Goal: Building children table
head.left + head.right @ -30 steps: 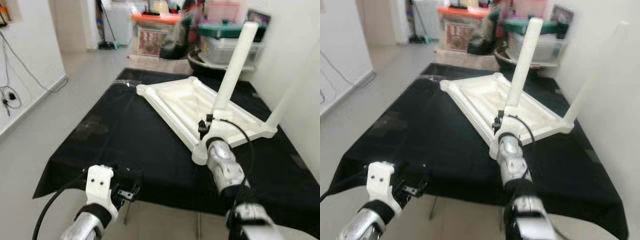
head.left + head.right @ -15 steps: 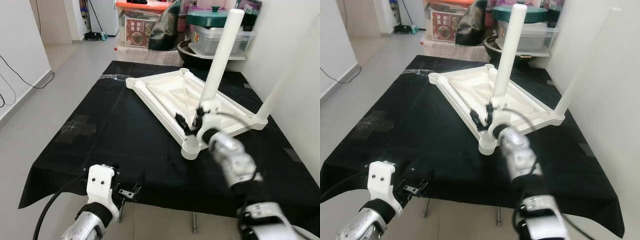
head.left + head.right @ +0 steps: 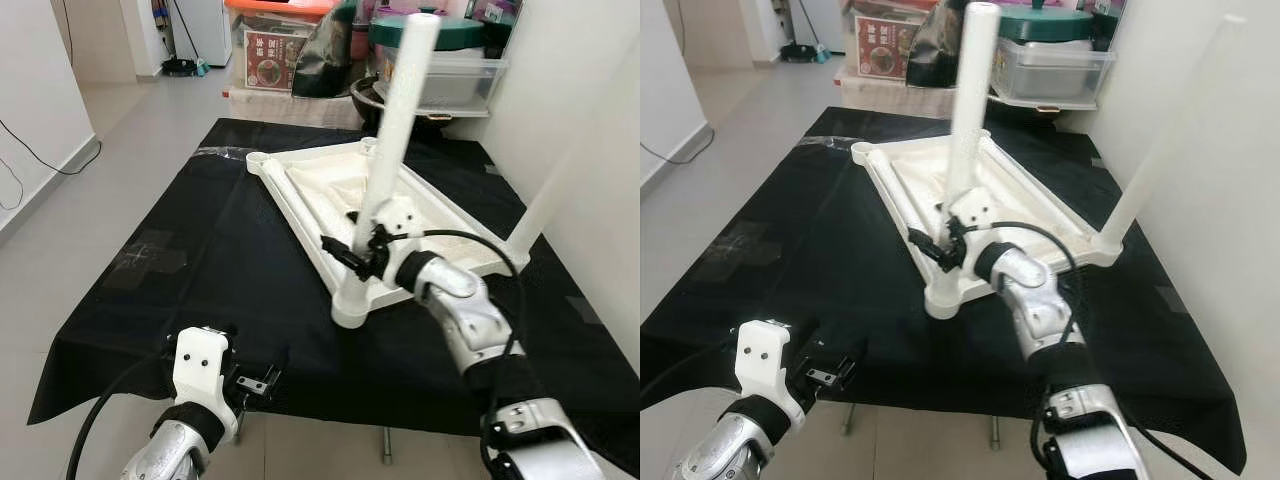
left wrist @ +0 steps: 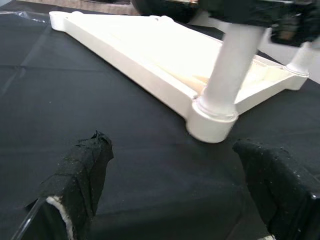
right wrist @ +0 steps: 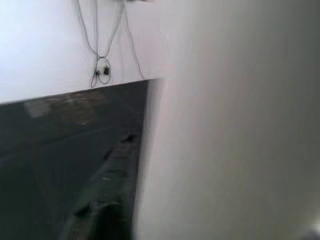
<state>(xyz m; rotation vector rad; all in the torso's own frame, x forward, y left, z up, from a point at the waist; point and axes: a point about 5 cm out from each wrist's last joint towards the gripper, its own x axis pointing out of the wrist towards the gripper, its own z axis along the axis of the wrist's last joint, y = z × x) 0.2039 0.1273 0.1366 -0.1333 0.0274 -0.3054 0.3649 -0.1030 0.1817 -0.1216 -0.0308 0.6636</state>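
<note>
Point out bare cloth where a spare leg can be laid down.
Free: black cloth left of the white tabletop, and the near strip past the left hand. Crowded: far right, around the right hand and legs.

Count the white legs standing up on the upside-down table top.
2: one leg at the near corner, held low down by the right pincer; another leg at the right corner.

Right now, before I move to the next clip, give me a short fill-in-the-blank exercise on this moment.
1. The white tabletop lies upside down on a ____ cloth.
2. The right gripper is at the base of the near white ____.
3. The left gripper hovers by the cloth's near edge with fingers ____.

Answers: black; leg; open
</note>
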